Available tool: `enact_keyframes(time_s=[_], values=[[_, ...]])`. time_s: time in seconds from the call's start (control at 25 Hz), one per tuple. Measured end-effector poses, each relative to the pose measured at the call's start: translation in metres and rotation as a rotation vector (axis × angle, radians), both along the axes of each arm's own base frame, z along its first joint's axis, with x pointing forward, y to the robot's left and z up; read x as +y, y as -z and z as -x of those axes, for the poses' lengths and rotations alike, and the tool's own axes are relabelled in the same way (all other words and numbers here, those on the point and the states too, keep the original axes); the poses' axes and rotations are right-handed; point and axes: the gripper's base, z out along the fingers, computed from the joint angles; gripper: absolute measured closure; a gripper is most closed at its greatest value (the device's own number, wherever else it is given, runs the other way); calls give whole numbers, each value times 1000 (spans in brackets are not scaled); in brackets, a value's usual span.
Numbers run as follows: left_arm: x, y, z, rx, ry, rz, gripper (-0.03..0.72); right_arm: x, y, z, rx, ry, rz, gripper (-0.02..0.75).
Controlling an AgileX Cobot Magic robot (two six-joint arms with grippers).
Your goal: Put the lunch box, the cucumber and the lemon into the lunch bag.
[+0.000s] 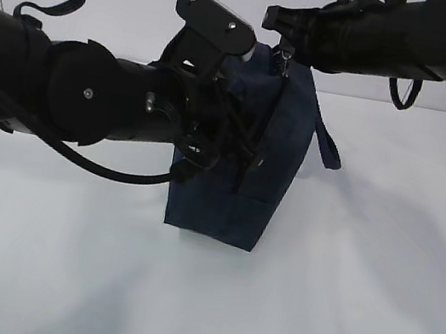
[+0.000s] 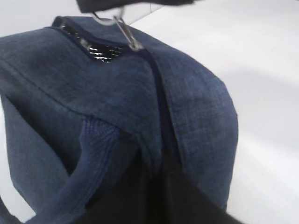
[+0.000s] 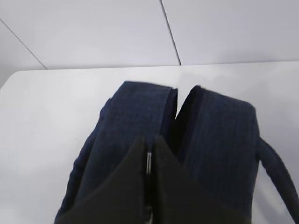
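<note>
We see bright, even, diffuse light in exterior view; white table point(image 1: 367, 331) near washed out. Soft grey shadows spread from bag point(image 1: 234, 204) toward 4 and 7 o'clock. Black arms lose detail. Left wrist view: bag weave sharp at centre, glare on zipper point(image 2: 100, 49) at 11 o'clock, 6 o'clock dark and blurred. Right wrist view soft overall, fingers point(image 3: 126, 186) at 6 o'clock out of focus.
</note>
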Motion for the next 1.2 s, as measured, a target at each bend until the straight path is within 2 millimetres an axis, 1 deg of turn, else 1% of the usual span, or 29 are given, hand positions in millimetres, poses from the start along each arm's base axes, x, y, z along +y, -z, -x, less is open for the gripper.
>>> enact_keyframes(time_s=[0.2,0.56,0.76,0.96,1.2], values=[[0,1,1,8,8,-8,696,6,0,-13,-7,-12,4,738],[-1,2,2,6,26,-27,697,13,21,-33,26,-13,16,738],[-1,2,2,10,31,-33,697,17,19,-45,5,-12,7,738],[-1,3,2,11,36,-38,697,16,18,-56,-13,-1,3,738],[-9,3,11,7,77,-52,697,19,22,-74,-34,5,-1,738]])
